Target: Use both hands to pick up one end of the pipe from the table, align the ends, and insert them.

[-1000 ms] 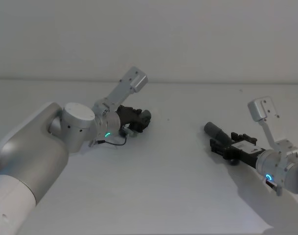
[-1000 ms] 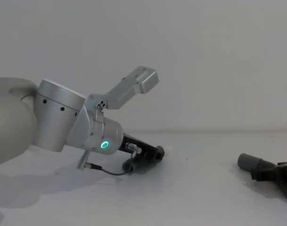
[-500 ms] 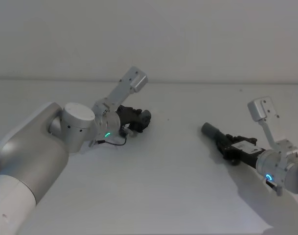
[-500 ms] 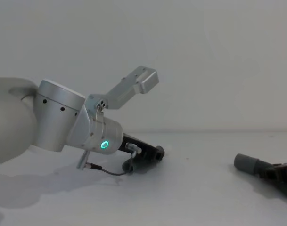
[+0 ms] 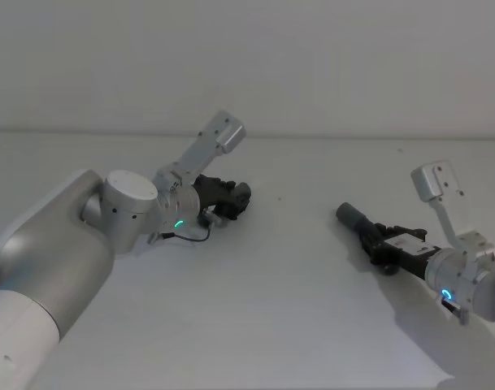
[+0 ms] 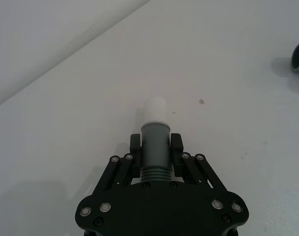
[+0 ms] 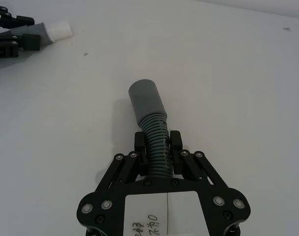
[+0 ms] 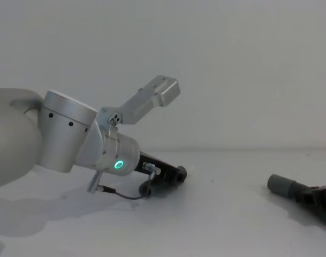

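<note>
Across the white desk (image 5: 280, 325), a thin black cable (image 5: 190, 238) loops beside the left arm. At 10 o'clock the left tool (image 6: 155, 142) squeezes the left pipe piece (image 6: 155, 155), with its white tip (image 6: 154, 107) aimed toward 2 o'clock. At 4 o'clock the right tool (image 7: 158, 140) pinches the right pipe piece (image 7: 154, 127), with its grey cuff (image 7: 146, 101) aimed toward 10 o'clock. Both pieces are low over the desk, well apart. Both arms reach forward, tilted down.

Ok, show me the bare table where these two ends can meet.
The widest free patch of table lies between the left gripper, holding the white-tipped hose piece, and the right gripper, holding the open-cuffed hose piece. The near strip in front of both is bare too. Crowded only by the left wrist's thin black cable.
</note>
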